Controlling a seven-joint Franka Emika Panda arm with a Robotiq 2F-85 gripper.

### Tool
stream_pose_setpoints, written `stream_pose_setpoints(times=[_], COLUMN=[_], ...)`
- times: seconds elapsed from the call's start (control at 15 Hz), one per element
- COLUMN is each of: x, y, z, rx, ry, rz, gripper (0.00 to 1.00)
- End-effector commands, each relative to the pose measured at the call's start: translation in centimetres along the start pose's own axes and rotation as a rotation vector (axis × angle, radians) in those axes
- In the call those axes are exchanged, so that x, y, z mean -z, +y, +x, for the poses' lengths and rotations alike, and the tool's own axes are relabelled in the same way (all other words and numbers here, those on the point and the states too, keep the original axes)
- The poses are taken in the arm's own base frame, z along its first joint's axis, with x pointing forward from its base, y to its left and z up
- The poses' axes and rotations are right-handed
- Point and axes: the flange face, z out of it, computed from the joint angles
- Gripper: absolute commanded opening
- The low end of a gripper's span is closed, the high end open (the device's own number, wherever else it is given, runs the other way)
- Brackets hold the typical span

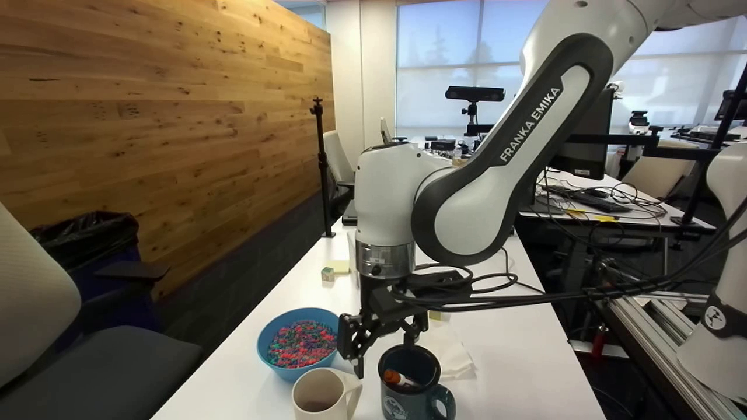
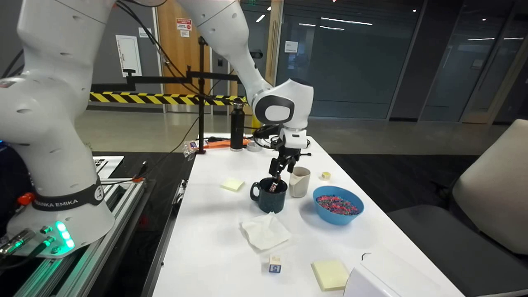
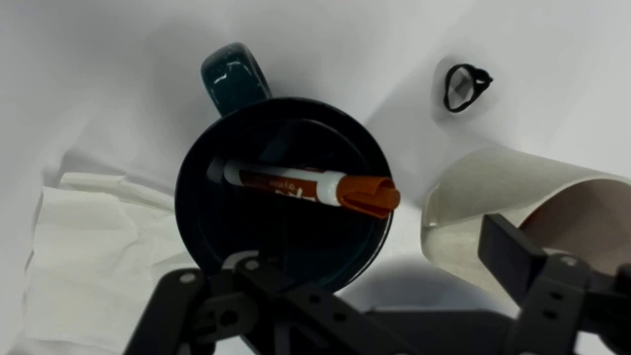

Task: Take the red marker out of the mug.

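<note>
The red marker (image 3: pixel 296 185), with a white barrel and red-orange cap, leans inside the dark mug (image 3: pixel 305 236), its cap end at the rim. The marker also shows in both exterior views (image 1: pixel 400 379) (image 2: pixel 273 187), as does the mug (image 1: pixel 411 405) (image 2: pixel 268 203). My gripper (image 3: pixel 389 256) is open and empty. It is pointed down just above the mug in both exterior views (image 1: pixel 385 353) (image 2: pixel 283 171). In the wrist view one finger is over the mug's near part and the other is over the beige cup. The left fingertip is hard to make out against the mug's dark inside.
The beige cup (image 1: pixel 321 402) stands close beside the mug and also shows in the wrist view (image 3: pixel 458 192). A blue bowl (image 2: pixel 336 216) of colourful bits is nearby. A white napkin (image 3: pixel 93 246) lies beside the mug. A small black ring (image 3: pixel 466 88), a letter block (image 2: pixel 275 266) and yellow notes (image 2: pixel 330 275) lie on the table.
</note>
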Motion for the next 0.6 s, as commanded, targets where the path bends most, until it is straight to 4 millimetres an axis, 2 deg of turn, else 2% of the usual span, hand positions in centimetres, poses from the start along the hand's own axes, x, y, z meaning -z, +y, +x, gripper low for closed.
stream_pose_setpoints(times=[0.0,0.53], x=[-0.40,-1.14], y=[-0.55,-0.49], z=[-0.26,-0.76], rx=[0.030,0.043], ry=[-0.001,-0.003], rz=[-0.019,-0.035], gripper=[1.00,1.00])
